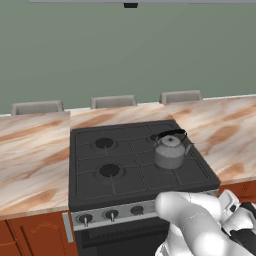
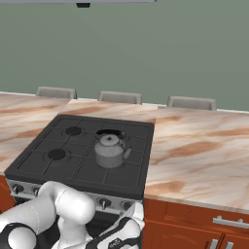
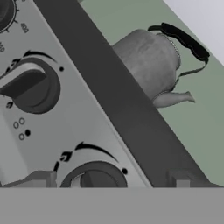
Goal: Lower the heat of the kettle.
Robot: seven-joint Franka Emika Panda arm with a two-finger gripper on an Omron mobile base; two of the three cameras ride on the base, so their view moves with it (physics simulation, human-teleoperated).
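In the left base view, the kettle (image 1: 170, 149) stands upright on the right side of the black stove (image 1: 95, 188), on the front right burner, its spout pointing right and its black handle arched over the lid. Dark knobs (image 1: 111, 215) line the silver front panel below the cooktop, and the white arm (image 1: 200, 225) bends low in front of that panel. A marbled counter (image 1: 35, 155) runs on both sides. In the right base view, the kettle (image 2: 110, 150) sits on the stove's (image 2: 46, 172) right half, with the arm (image 2: 68, 206) folded below the panel. In the hand view, the gripper (image 3: 108, 180) sits just in front of a dark knob (image 3: 97, 178), its finger tips (image 3: 40, 179) apart on either side of it, not visibly touching; the kettle (image 3: 151, 65) shows beyond the stove edge.
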